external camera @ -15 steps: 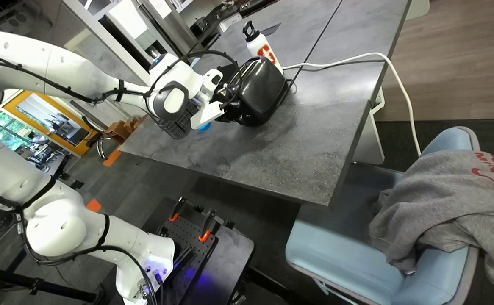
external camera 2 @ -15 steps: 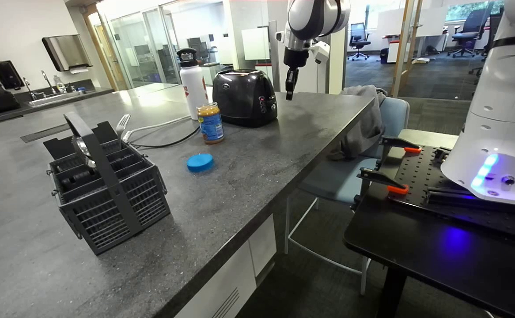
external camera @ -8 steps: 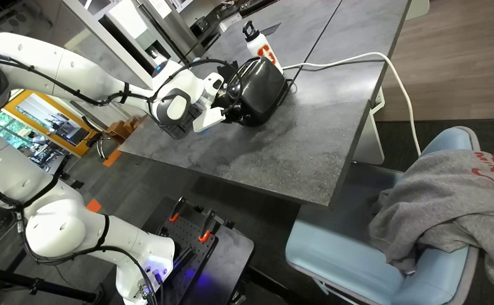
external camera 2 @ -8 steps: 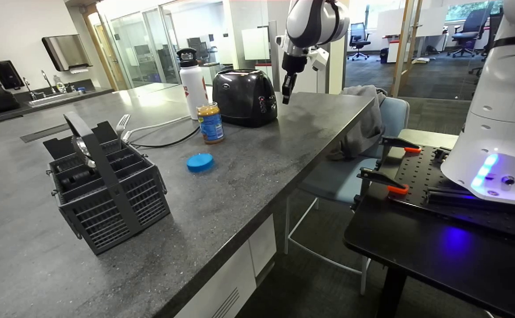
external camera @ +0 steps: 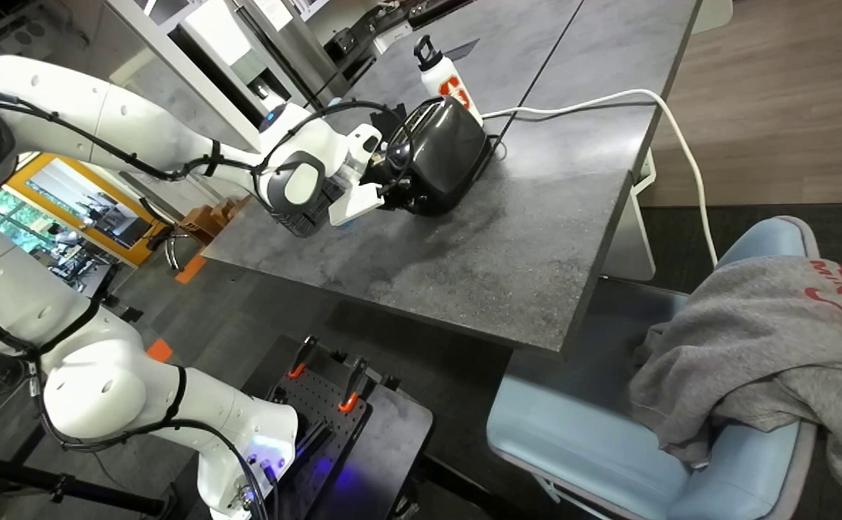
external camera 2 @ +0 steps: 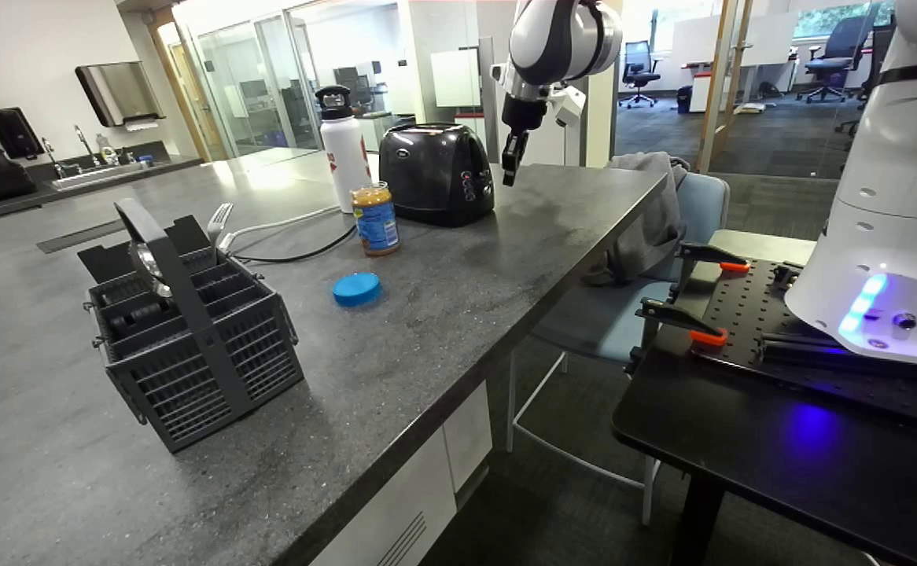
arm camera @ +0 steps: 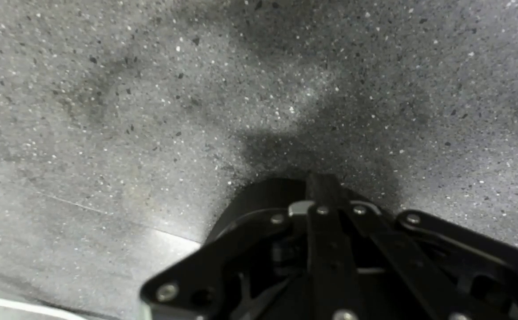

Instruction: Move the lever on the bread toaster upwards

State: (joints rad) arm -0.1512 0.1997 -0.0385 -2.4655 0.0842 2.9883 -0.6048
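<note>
My gripper (external camera 2: pixel 510 178) is drawn fully in: in the wrist view the dark, jointed fingers (arm camera: pixel 320 191) lie against each other, tips meeting. They point down, tilted a little, above the worktop (external camera 2: pixel 427 330) and just beside the control end of the toaster (external camera 2: pixel 425 173). Whether they touch its shell I cannot tell.

Toaster: upright, set in from the edge nearest my base (external camera 2: pixel 891 259) and well apart from the corner by the blue chair (external camera: pixel 580 426). Black, boxy, flanks rounded and glossy; long slots along its top; small silvery knobs (external camera 2: pixel 467 187) stacked on the end beside my fingers. Lever: cannot make it out.

Worktop grey, flecked light and dark, cloudy in patches, cut by a thin straight seam. A white cord (external camera: pixel 635 92) crosses it and hangs over the edge near the chair, where a soft grey sweatshirt (external camera: pixel 746 347) lies crumpled.

Close by the toaster: a tall white bottle (external camera 2: pixel 342 157), upright, black looped cap; a squat jar (external camera 2: pixel 378 228), amber contents, blue label. Farther from the chair corner, a flat round lid (external camera 2: pixel 356 289), bright blue; then a dark plastic basket (external camera 2: pixel 226 369), gridded walls, arched handle, a metal fork (external camera 2: pixel 216 226) showing at its rim.
</note>
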